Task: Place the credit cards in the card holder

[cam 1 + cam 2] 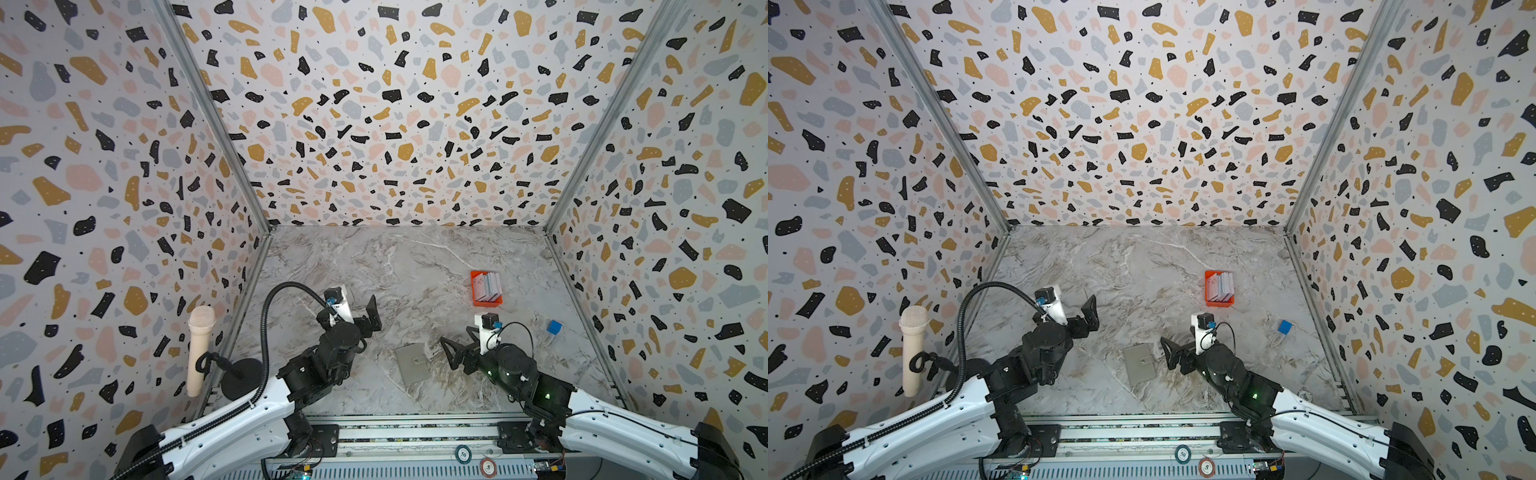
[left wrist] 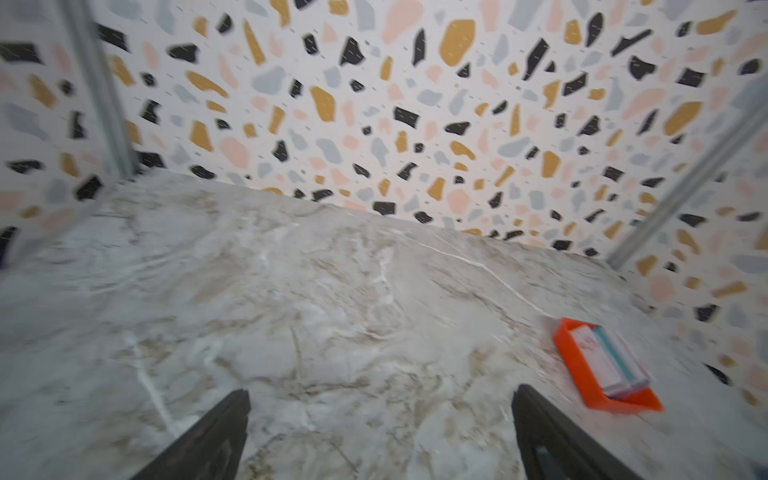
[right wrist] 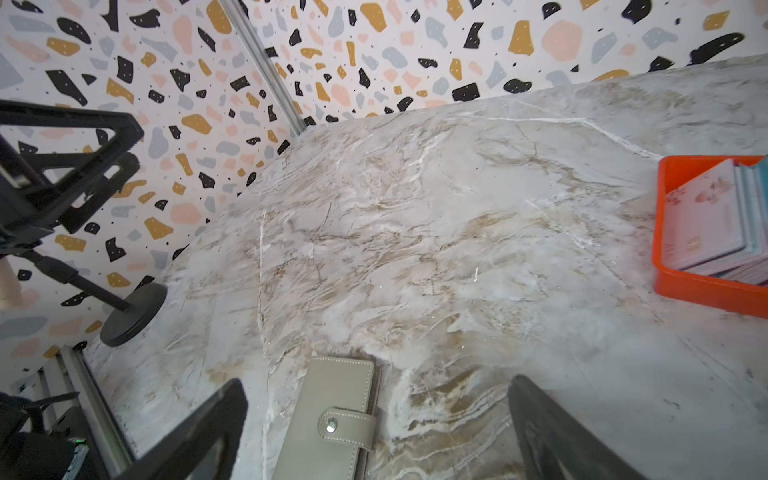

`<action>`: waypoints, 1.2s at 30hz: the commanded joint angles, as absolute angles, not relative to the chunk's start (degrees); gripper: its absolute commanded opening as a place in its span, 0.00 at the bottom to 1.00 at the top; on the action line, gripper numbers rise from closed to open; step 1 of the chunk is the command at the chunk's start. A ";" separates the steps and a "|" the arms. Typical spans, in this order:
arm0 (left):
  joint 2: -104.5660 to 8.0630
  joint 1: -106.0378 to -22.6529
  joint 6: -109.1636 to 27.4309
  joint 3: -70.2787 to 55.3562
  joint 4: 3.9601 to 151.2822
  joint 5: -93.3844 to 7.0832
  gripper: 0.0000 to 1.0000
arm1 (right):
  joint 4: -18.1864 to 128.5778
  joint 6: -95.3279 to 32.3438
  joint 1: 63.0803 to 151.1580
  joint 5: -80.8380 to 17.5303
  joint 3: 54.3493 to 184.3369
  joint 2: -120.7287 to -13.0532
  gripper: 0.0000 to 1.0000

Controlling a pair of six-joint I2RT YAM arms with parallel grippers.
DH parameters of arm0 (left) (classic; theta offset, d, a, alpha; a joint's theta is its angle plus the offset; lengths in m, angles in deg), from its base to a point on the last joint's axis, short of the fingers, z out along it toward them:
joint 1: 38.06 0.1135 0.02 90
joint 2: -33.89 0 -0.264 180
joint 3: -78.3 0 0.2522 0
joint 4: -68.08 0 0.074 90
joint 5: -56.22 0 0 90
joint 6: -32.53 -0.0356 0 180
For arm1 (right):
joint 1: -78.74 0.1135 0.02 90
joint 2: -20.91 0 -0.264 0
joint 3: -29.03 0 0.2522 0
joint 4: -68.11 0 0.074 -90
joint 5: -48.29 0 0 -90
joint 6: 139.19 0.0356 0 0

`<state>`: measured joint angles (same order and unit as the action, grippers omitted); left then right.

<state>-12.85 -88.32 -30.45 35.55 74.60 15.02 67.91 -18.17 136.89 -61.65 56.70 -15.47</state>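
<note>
The card holder (image 1: 413, 363) (image 1: 1140, 363) lies shut and flat on the marble table, grey, with its snap tab fastened (image 3: 332, 419). The credit cards (image 1: 487, 286) (image 1: 1221, 286) stand stacked on edge in an orange tray (image 1: 486, 302), mostly whitish (image 3: 706, 224) (image 2: 611, 365). My right gripper (image 1: 455, 338) (image 3: 376, 382) hovers open just right of the card holder, with nothing between its fingers. Further left and back, my left gripper (image 1: 372, 318) (image 2: 380, 392) is open over bare marble, empty.
A beige microphone (image 1: 201, 349) on a black stand sits at the left wall. A small blue cube (image 1: 554, 327) lies near the right wall. Two poker chips (image 1: 463, 454) rest on the front rail. Patterned walls enclose three sides.
</note>
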 commanded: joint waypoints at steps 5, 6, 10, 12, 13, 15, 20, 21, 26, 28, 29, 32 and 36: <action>-15.46 -72.71 -33.99 37.28 63.44 28.06 1.00 | 70.71 -18.41 137.12 -67.96 53.81 -10.36 0.99; -17.11 -70.18 -32.21 37.03 63.58 28.96 1.00 | 70.95 -18.64 137.10 -68.44 53.48 -9.68 0.99; -25.11 -63.49 -33.55 38.78 56.81 31.49 1.00 | 71.66 -20.74 137.04 -69.69 52.36 -7.57 0.99; -30.61 -61.20 -34.60 38.89 55.74 35.28 1.00 | 71.24 -21.66 137.04 -70.32 52.35 -6.62 0.99; -33.09 -60.42 -34.95 38.72 55.74 37.43 1.00 | 71.05 -22.42 136.96 -70.44 52.34 -6.20 0.99; -38.24 -58.17 -35.56 38.49 55.03 39.08 1.00 | 70.46 -22.85 136.87 -71.23 52.31 -5.22 0.99; -45.20 -55.04 -42.94 41.57 43.47 34.82 1.00 | 71.19 -23.35 136.81 -72.12 50.98 -2.93 0.99; -44.92 -54.70 -44.68 43.09 39.73 33.38 1.00 | 71.40 -23.57 136.71 -72.12 50.59 -2.61 0.99; -43.49 -48.62 -45.31 46.12 32.36 20.63 1.00 | 72.94 -24.62 136.71 -73.92 48.41 -0.82 0.99; -44.42 -47.40 -44.15 47.42 30.78 20.09 1.00 | 74.10 -26.50 136.74 -74.09 47.83 -0.66 0.99; -44.17 -47.37 -45.18 49.02 26.97 19.56 1.00 | 74.24 -27.34 136.73 -74.07 47.64 -0.76 0.99; -43.68 -47.37 -47.87 50.90 23.50 13.70 1.00 | 73.95 -28.70 136.70 -75.44 47.61 -1.76 0.99; -44.09 -47.42 -52.19 53.41 18.32 4.03 1.00 | 73.94 -28.75 136.60 -76.95 48.07 -3.94 0.99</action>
